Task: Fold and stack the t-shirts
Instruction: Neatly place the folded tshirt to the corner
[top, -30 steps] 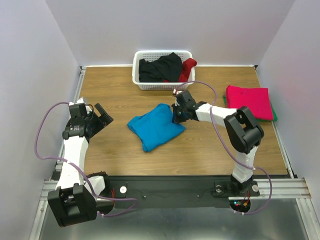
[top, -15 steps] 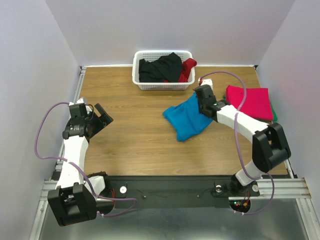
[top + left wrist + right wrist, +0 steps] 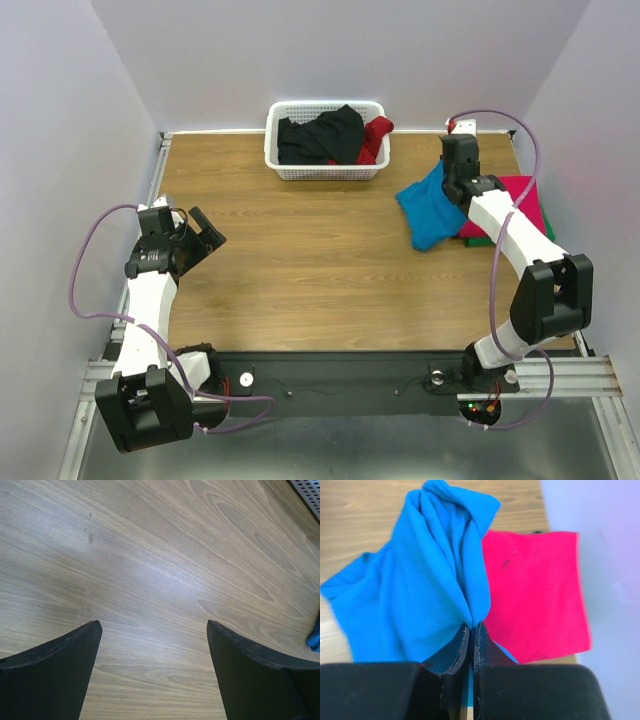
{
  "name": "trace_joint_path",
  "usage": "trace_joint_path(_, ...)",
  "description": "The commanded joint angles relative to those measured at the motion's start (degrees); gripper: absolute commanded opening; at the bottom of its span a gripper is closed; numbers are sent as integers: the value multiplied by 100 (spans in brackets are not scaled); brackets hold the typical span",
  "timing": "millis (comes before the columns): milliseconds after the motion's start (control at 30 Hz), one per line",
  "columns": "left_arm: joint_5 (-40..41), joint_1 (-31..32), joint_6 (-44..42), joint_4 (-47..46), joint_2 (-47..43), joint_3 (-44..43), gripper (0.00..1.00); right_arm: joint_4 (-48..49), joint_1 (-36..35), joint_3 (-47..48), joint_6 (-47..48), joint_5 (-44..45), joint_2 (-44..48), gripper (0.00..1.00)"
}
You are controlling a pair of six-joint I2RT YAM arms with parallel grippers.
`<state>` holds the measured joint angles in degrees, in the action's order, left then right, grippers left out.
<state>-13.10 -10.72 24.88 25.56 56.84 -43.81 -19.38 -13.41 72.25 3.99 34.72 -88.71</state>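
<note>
My right gripper (image 3: 452, 180) is shut on the bunched turquoise-blue t-shirt (image 3: 428, 207) and holds it at the table's right, its right part over the left edge of the folded magenta-red t-shirt (image 3: 505, 205). In the right wrist view the jaws (image 3: 471, 628) pinch the blue cloth (image 3: 415, 580), with the magenta-red shirt (image 3: 535, 590) to the right. A green t-shirt (image 3: 550, 230) shows as a sliver under the magenta-red one. The black t-shirt (image 3: 318, 135) and dark red t-shirt (image 3: 374, 138) lie in the basket. My left gripper (image 3: 208, 232) is open and empty over bare wood (image 3: 155, 625).
The white lattice basket (image 3: 326, 168) stands at the back middle of the table. Purple walls close in the left, back and right sides. A bit of blue cloth (image 3: 315, 637) shows at the right edge of the left wrist view.
My right gripper has carried the blue t-shirt from the middle of the table to the right, up to the magenta-red shirt. The left arm has not moved.
</note>
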Motion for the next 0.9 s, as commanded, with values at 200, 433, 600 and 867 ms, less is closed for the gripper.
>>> trace_joint_path(200, -87, -35, -63, -78, -41, 22, 98, 171, 374, 948, 489, -123, 319, 0)
trace_joint_path(433, -105, -27, -71, -86, -50, 13, 98, 92, 444, 1309, 366, -88, 380, 0)
trace_joint_path(600, -114, -27, -80, -86, -24, 22, 98, -31, 524, 1555, 357, -150, 363, 0)
trace_joint_path(867, -105, -44, -71, -86, -15, 22, 98, -391, 690, 1802, 120, -290, 407, 0)
